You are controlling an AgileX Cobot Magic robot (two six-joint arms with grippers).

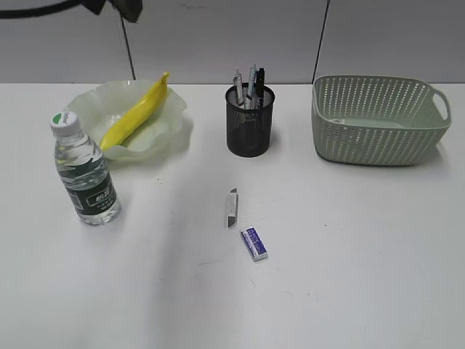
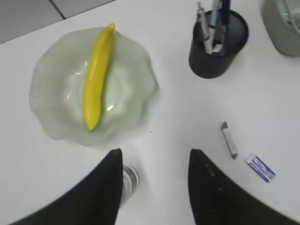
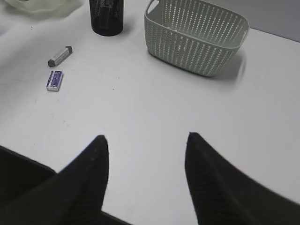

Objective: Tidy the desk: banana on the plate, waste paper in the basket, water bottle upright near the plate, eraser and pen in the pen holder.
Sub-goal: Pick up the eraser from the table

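The long, curved yellow banana [image 1: 138, 110] lies across the pale green translucent dish with the wavy rim [image 1: 171, 128], so that step looks done. The clear plastic water bottle with a dark green label and white cap [image 1: 82, 169] stands upright on the plain white surface [image 1: 349, 262], just in front of the dish's left edge, which also looks settled. Several pens [image 1: 248, 86] stand in the black wire-mesh cylindrical cup [image 1: 249, 123]. No crumpled wad of paper shows in any view; the sage-green perforated rectangular basket [image 1: 378, 120] stands at the far right, and its visible floor shows nothing clearly, so whether the paper is inside cannot be told. What plainly remains lies in the open middle of the surface: a small blue-and-white rectangular eraser [image 1: 253, 243] and, just beyond it toward the cup, a short grey stick-like object [image 1: 231, 207], too small to identify. The left gripper [image 2: 154, 157] hangs above the surface with its jaws about half apart and nothing between them; the bottle's base [image 2: 129, 178] peeks out beside its left finger, while the eraser [image 2: 260, 167] sits well off to its right. The right gripper [image 3: 145, 140] holds its jaws moderately wide and empty above bare surface; the eraser [image 3: 54, 80] lies well ahead and to its left.
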